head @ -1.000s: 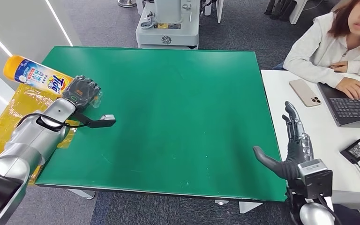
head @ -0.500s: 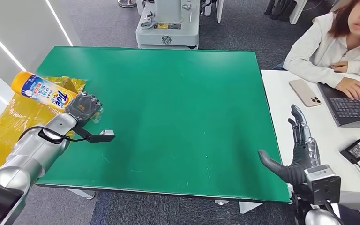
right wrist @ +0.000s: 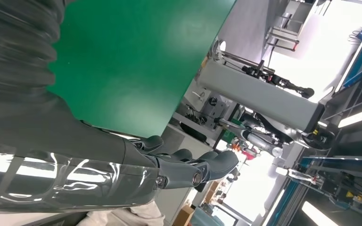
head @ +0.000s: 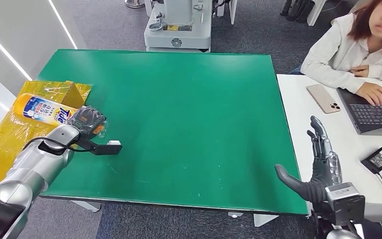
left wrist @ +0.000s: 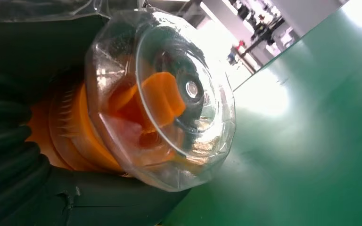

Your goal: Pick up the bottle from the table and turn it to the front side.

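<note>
My left hand (head: 87,120) grips a yellow Tide bottle (head: 42,109) near its cap end, at the green table's (head: 189,114) left edge. The bottle lies tilted, its base pointing out to the left over a yellow-taped box (head: 10,134), label facing up. In the left wrist view the bottle's clear cap (left wrist: 162,99) with an orange spout fills the middle, dark fingers (left wrist: 14,155) wrapped beside it. My right hand (head: 316,167) hangs open at the table's near right corner, fingers straight, holding nothing; its fingers (right wrist: 188,167) stretch out in the right wrist view.
A white desk (head: 328,144) adjoins the table on the right, carrying a phone (head: 323,98), a laptop (head: 375,112) and a power adapter (head: 380,158). A person (head: 358,45) sits there. A grey machine base (head: 178,27) stands beyond the table's far edge.
My left hand has lowered the bottle and drawn it nearer, its base dropping toward the yellow-taped box. My right hand has slid slightly to the right.
</note>
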